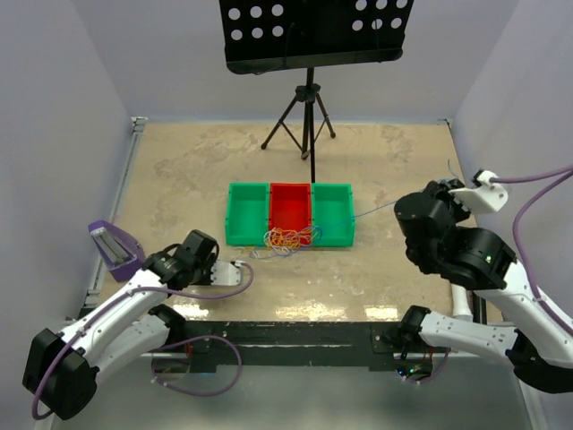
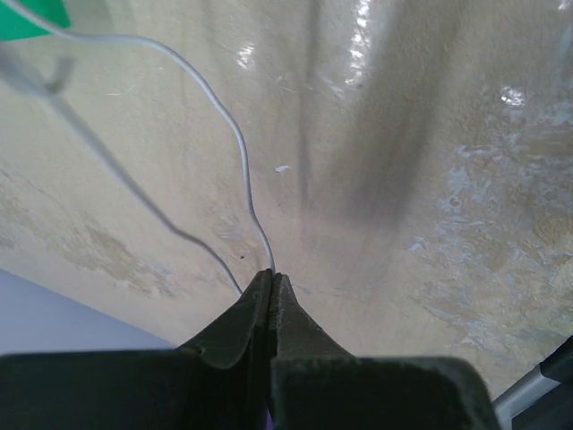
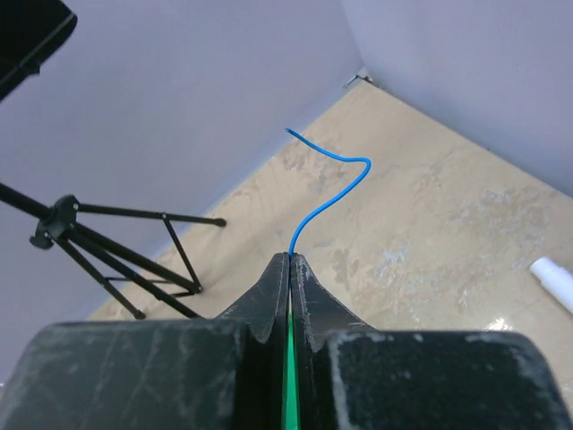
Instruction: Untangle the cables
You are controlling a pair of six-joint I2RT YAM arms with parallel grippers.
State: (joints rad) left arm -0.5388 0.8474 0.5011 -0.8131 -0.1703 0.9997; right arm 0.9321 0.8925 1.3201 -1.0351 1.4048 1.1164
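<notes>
The left gripper [image 2: 271, 273] has its jaws pressed together on a white strand [image 2: 242, 152], pinched right at the tips, and the strand runs off in a loose curve over the table [image 2: 430, 179], so it looks slack. The right gripper [image 3: 290, 258] is likewise clamped on a blue strand [image 3: 345, 184], with a short curly tail poking out beyond the tips toward the far right corner. Both grips sit at the very tips, so I judge either wire could slip under a sharp tug. The pull should be slow and steady, with the jaws kept closed. From above, the rest of the cables [image 1: 288, 238] lie in a small orange, yellow and white knot at the near edge of the red bin [image 1: 289, 204]. That bin sits between two green bins [image 1: 246, 210], mid-table. One thin line leads left and near to the left arm, and another leads right, fairly straight, to the raised right arm. The step in hand seems to be drawing the two ends apart. It would go best by moving the hands outward along those lines, right hand high and left hand low, so the loops slide free rather than cinch. If the knot drags whole or a bin shifts, ease off. The tripod [image 1: 304, 116] stands just behind the bins, close to their far edge.
</notes>
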